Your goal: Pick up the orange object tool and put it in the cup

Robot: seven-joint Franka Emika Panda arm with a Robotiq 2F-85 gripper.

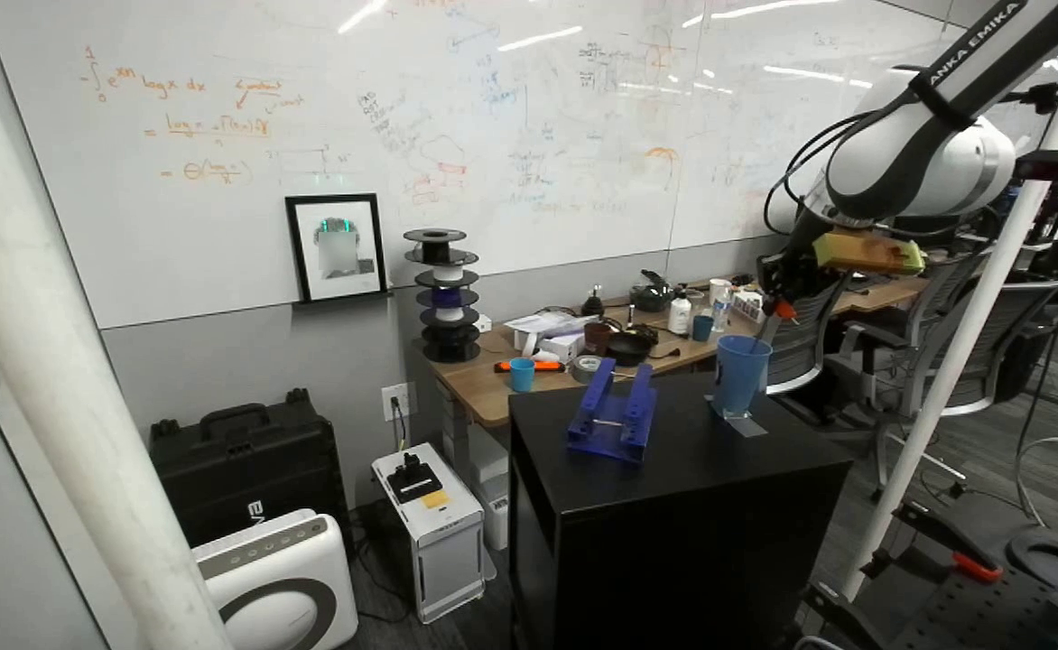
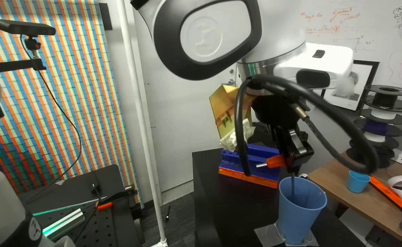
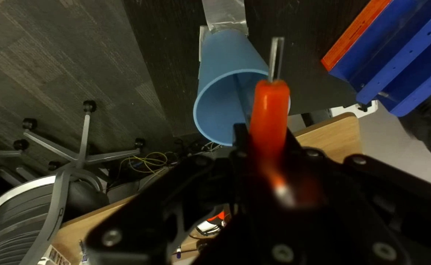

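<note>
The orange tool has an orange handle with a short silver tip; it shows in both exterior views point(image 1: 785, 310) point(image 2: 275, 161) and in the wrist view point(image 3: 270, 105). My gripper point(image 2: 295, 161) is shut on its handle, above the cup. The light-blue cup point(image 2: 298, 214) stands upright on the black cabinet, its foot taped down; it also shows in an exterior view point(image 1: 742, 375) and the wrist view point(image 3: 221, 110). A thin dark rod point(image 2: 293, 183) runs down from the gripper into the cup's mouth. The handle is above the rim. The rod's lower end is hidden inside the cup.
A dark blue blocky fixture point(image 1: 615, 411) with an orange-edged base stands beside the cup on the black cabinet point(image 1: 673, 478). A wooden desk point(image 1: 484, 388) behind carries a small blue cup point(image 1: 522, 375), tape and clutter. Office chairs point(image 1: 800, 334) stand past the cabinet.
</note>
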